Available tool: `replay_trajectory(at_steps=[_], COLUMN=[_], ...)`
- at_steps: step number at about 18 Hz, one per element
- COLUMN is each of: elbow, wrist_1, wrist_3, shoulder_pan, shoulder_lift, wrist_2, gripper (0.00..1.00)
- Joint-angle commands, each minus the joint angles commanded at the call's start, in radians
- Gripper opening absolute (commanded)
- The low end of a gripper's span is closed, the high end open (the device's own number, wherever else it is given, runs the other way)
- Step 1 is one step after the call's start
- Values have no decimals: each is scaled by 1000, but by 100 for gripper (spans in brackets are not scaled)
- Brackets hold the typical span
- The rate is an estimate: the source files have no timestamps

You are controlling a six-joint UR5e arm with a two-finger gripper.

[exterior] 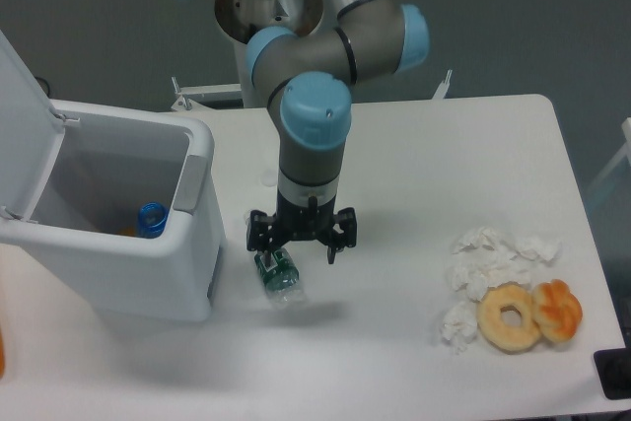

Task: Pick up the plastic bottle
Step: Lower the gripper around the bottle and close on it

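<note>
The released pincer (297, 245) hangs low over the plastic bottle (277, 272) lying on the desk (394, 322), so the approach step is in hand; next it must sink astride the bottle and clench.

White table (463, 155), dark grey floor (99, 36)

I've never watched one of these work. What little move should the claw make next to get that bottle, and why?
Probably shift a little toward the bin and go straight down. The gripper is open and low over the table, but the bottle lies on its side under the finger nearer the bin, not centred between both. Then closing should catch it.
</note>
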Motion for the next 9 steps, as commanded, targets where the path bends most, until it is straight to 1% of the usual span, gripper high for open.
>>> replay_trajectory(at_steps=[3,7,9], elbow=[11,22,25], wrist_1=[5,5,5], wrist_3=[-29,-28,-29], shoulder_pan=[-6,-18,-18], shoulder_lift=[-34,-58,-80], wrist_2=[2,2,3], gripper=[100,100,100])
